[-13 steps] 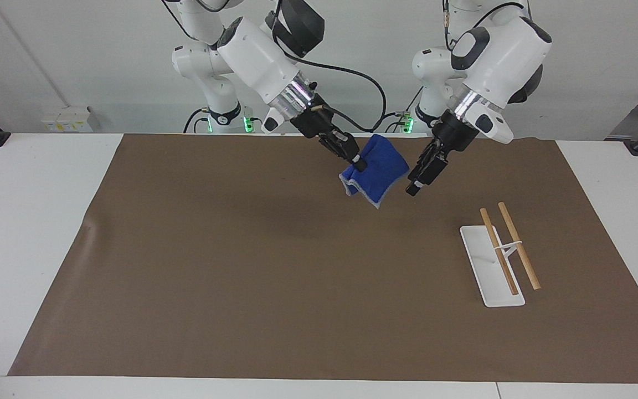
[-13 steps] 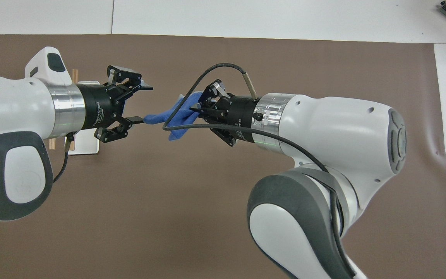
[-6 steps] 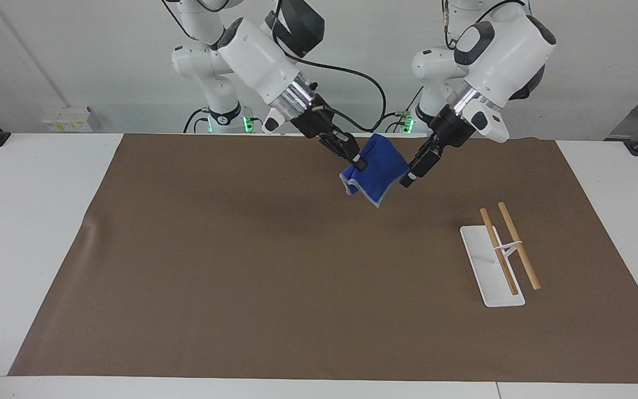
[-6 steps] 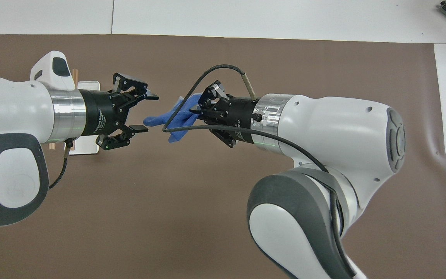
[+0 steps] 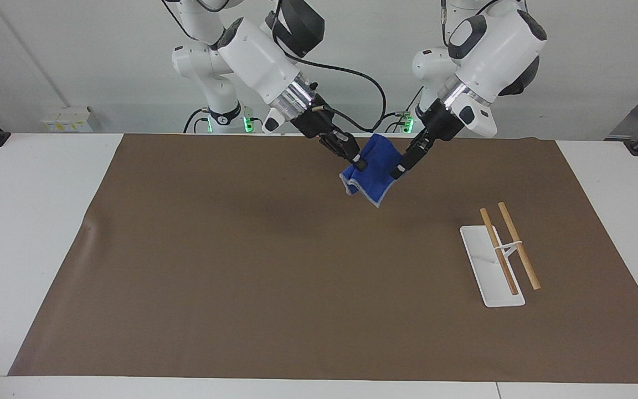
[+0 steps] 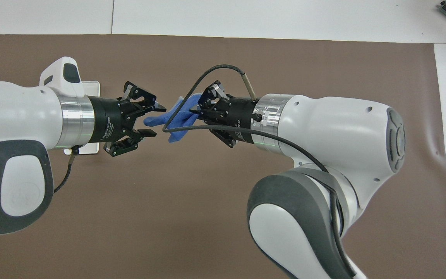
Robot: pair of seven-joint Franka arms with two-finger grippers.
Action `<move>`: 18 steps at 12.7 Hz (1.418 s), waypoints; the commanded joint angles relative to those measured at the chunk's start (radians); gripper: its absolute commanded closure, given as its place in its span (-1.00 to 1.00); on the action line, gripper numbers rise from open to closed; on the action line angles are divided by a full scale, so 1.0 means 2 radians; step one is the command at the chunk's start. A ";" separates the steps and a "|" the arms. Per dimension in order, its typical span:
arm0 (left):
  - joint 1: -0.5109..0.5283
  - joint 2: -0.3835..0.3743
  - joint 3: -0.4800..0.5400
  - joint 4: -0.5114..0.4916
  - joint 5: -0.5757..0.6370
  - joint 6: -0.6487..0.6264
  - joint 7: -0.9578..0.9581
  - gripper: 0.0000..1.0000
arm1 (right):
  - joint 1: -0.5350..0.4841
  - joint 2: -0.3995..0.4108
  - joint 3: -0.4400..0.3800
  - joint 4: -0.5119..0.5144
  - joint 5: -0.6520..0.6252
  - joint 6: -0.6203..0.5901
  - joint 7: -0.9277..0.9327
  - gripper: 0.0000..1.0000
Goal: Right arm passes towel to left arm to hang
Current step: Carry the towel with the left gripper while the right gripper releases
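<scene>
Since a sec ago the left gripper point(image 5: 396, 171) has slid in from beside the towel point(image 5: 377, 166) till its tips bracket the cloth's free edge, w/ fingers point(image 6: 150, 133) narrowing but a gap between them, not clamped on anything yet. Right gripper point(image 5: 359, 163) hasn't budged, clenched on the towel's other edge.

Working outward from the robots' end: right arm point(image 6: 323, 128) comes in bent at the elbow, wrist slanting down, pointing across toward the left arm's end of the table, black cable point(image 6: 207, 73) looping over its knuckles. Towel hangs mid-air between the two grippers, over the brown mat point(image 5: 241, 277), clear of the surface. Left arm point(image 6: 18, 120) stretches straight in, wrist tilted steeply down, gripper aimed back at the right one, tips either side of the blue corner poking out.

Handling, my guess: v. light, floppy, no stiffness, sags where unsupported, won't break. Fabric grips OK but a thin edge can slip, so bite well into the folded layers near the free corner, away from the other gripper's tips, before the right one lets go.

Farther out, toward the left arm's end: white rack point(image 5: 490, 266) w/ two wooden rails point(image 5: 518, 246), presumably where it gets hung.
</scene>
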 commanded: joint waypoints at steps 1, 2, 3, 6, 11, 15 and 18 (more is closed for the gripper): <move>0.012 -0.009 -0.002 -0.002 -0.013 -0.006 0.014 0.53 | -0.003 0.001 0.002 0.006 0.006 -0.010 -0.012 1.00; 0.013 -0.009 -0.002 -0.002 -0.013 -0.003 0.019 0.71 | -0.003 0.002 0.002 0.006 0.006 -0.010 -0.012 1.00; 0.016 -0.009 -0.002 -0.002 -0.013 -0.002 0.032 0.89 | -0.004 0.001 0.002 0.006 0.006 -0.010 -0.012 1.00; 0.017 -0.009 -0.001 -0.005 -0.013 -0.005 0.055 1.00 | -0.003 0.001 0.002 0.006 0.006 -0.010 -0.012 1.00; 0.026 -0.008 0.001 -0.005 -0.013 0.020 0.081 1.00 | -0.009 -0.007 -0.002 0.003 -0.004 -0.041 -0.010 -0.74; 0.040 -0.003 0.007 -0.007 -0.004 0.058 0.081 1.00 | -0.051 -0.033 -0.003 0.004 -0.127 -0.144 -0.013 -1.00; 0.068 -0.004 0.037 -0.013 0.024 0.057 0.086 1.00 | -0.082 -0.056 -0.003 0.004 -0.198 -0.217 -0.051 -1.00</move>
